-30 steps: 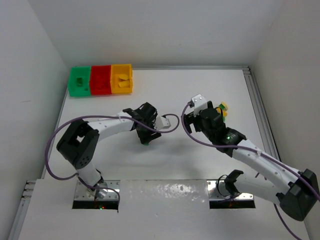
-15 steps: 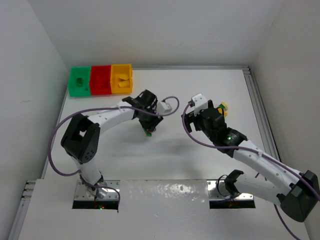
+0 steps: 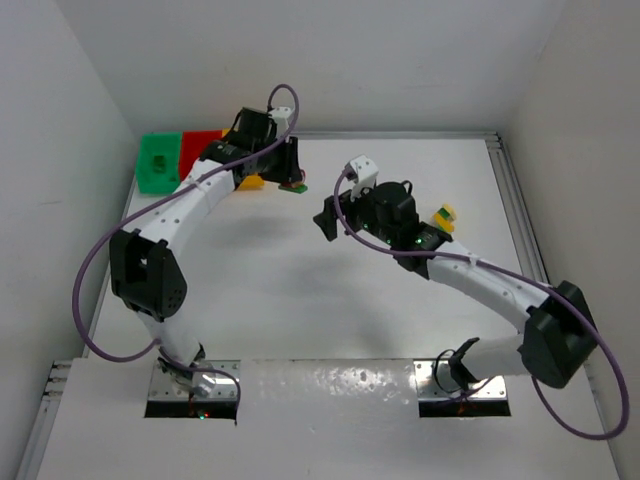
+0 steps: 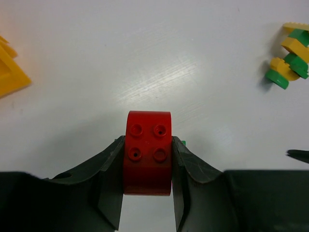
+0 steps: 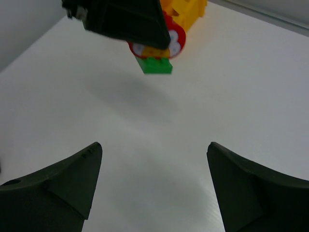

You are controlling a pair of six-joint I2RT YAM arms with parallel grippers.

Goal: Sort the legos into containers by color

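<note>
While left pincer point(image 4: 147, 143) clamps red lego point(image 4: 147, 157), studs facing back toward wrist, long axis along fingers point(image 4: 108, 169), right pincer point(image 5: 153, 150) apart.

White, matte worktop point(image 3: 400, 320), faintly glossy towards the middle, mottled there with soft grey shadows. Boxed in by plain white walls: back wall point(image 3: 330, 60) above the far edge, left wall point(image 3: 50, 200) along the left edge, right wall point(image 3: 590, 140) along the right edge. Silver metal rail point(image 3: 522, 235) running down the right edge from the far-right corner; thinner metal strip point(image 3: 420, 134) lining the far edge. Short length of similar rail point(image 3: 42, 415) at the near-left corner. Shiny white panel point(image 3: 330, 385) lying across the middle of the near edge, speckled with reflected light.
</note>
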